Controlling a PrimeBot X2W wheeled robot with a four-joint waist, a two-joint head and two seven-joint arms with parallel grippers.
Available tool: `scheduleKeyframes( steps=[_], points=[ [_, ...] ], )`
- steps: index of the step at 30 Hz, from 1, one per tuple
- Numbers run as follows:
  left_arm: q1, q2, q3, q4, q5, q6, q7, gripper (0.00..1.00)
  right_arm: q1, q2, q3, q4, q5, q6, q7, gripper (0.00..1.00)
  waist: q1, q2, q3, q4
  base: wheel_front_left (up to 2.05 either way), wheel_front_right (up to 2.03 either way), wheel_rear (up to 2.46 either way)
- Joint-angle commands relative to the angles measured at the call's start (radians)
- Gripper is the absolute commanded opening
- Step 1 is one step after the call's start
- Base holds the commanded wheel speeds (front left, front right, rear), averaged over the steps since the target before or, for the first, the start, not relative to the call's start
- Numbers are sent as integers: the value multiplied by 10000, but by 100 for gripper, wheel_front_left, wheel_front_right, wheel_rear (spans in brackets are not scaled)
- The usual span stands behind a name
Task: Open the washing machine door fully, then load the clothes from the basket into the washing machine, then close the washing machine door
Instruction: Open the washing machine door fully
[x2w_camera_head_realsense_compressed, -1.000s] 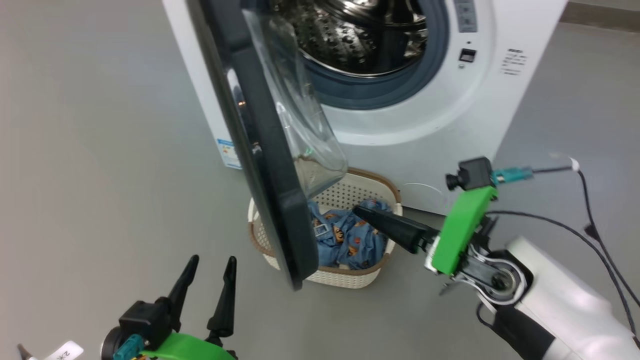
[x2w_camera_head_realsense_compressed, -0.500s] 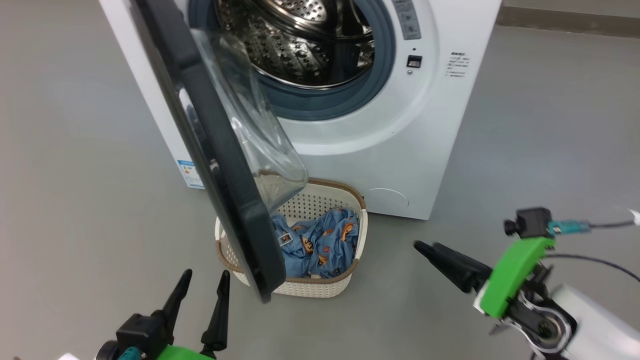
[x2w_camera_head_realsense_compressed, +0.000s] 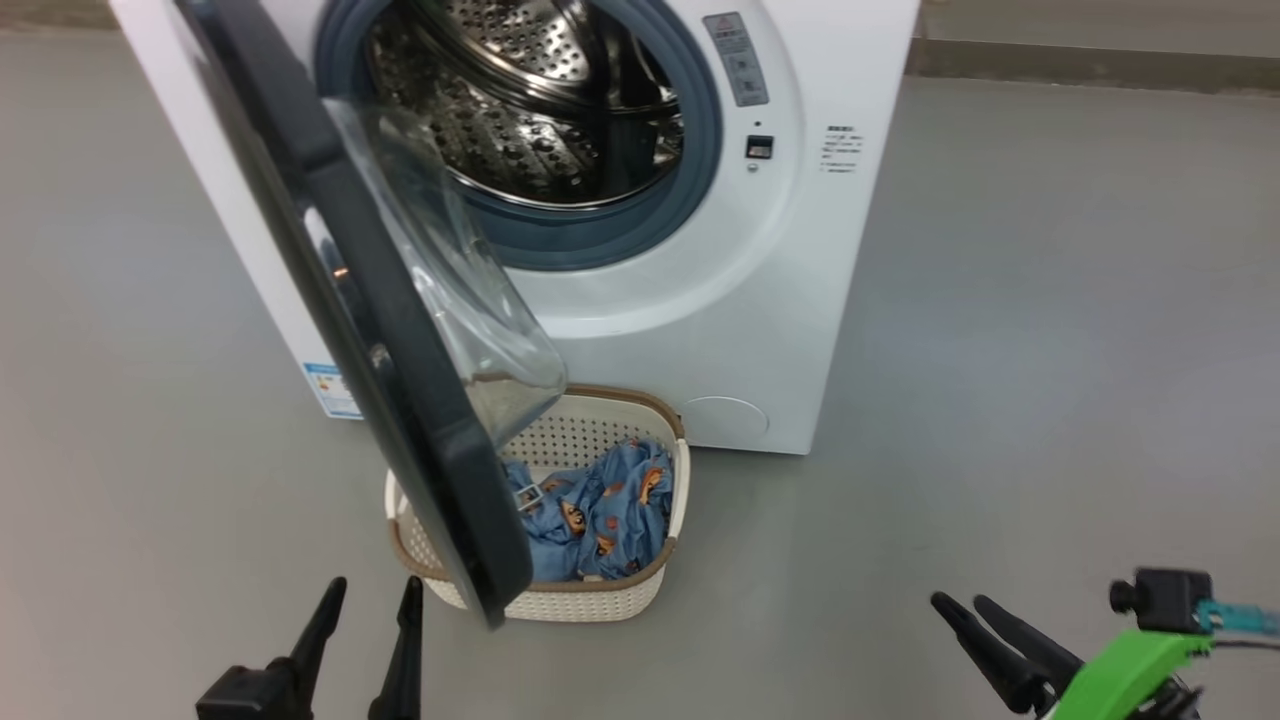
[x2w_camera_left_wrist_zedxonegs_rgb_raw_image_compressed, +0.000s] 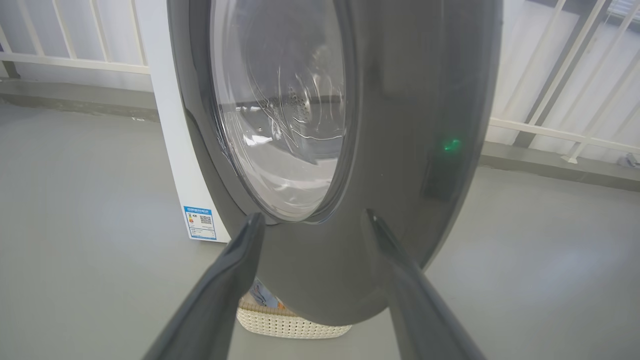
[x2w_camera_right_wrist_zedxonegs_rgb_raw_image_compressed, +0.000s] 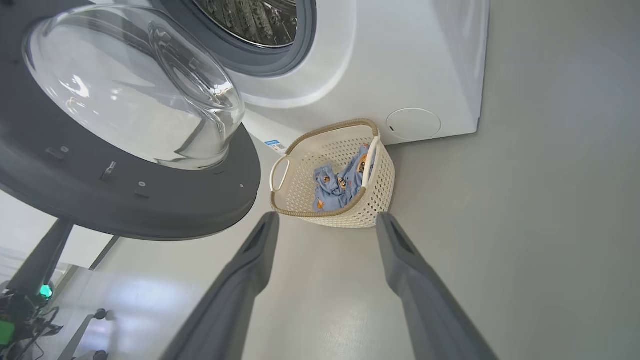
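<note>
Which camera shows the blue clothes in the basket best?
The right wrist view: the clothes lie in plain sight in the whole basket. The head view has them larger, but the washing machine door covers their left part. The left wrist view gives a sliver under it.

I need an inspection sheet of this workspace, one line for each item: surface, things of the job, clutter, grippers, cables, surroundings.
Surface: grey floor, smooth and even.
Job's things: white washing machine with its door swung open, so the steel drum is exposed. The basket stands on the floor before the machine, partly under the door's lower edge. The clothes lie inside the basket.
Clutter: nothing seen.
Grippers: left gripper open, holding nothing. Right gripper open, holding nothing. Both are apart from the basket.
Cables: one cable with a teal plug at the right wrist camera.
Surroundings: white railing behind the machine.
</note>
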Motion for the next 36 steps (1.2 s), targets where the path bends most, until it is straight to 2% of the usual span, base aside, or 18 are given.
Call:
scheduleKeyframes(
  steps=[1,7,10,13,19,24,30,36],
  points=[
    [-133,178,403,-315,73,-24,-67,100,243,-313,102,-211,-30,73,-435,100,0,0,-22,-153,0,0,0],
    [31,166,590,-416,112,-24,-67,100,833,-687,147,-133,-834,73,-1121,100,0,0,-27,-362,0,0,0],
    [127,151,715,-446,121,-24,-67,100,1130,-622,-750,62,-2031,73,-1148,100,0,0,-46,-454,0,0,0],
    [199,125,831,-477,123,-24,-67,100,1768,-193,-2231,50,-3460,73,-1151,100,0,0,-46,-495,0,0,0],
    [264,77,985,-531,134,-24,-67,100,3115,1090,-5383,-639,-6544,73,-1153,100,0,0,-26,-502,0,0,0],
    [275,46,1045,-582,164,-25,-67,100,3899,2136,-7278,-1515,-8616,73,-1154,100,0,0,-35,-470,0,0,0],
    [276,30,1039,-637,236,-25,-67,100,4354,2772,-8354,-2205,-9879,73,-1155,100,0,0,-66,-406,0,0,0],
    [329,15,1090,-579,224,-25,-67,100,4727,3039,-8623,-2157,-10315,73,-1155,100,0,0,-85,-306,0,0,0]
  ],
)
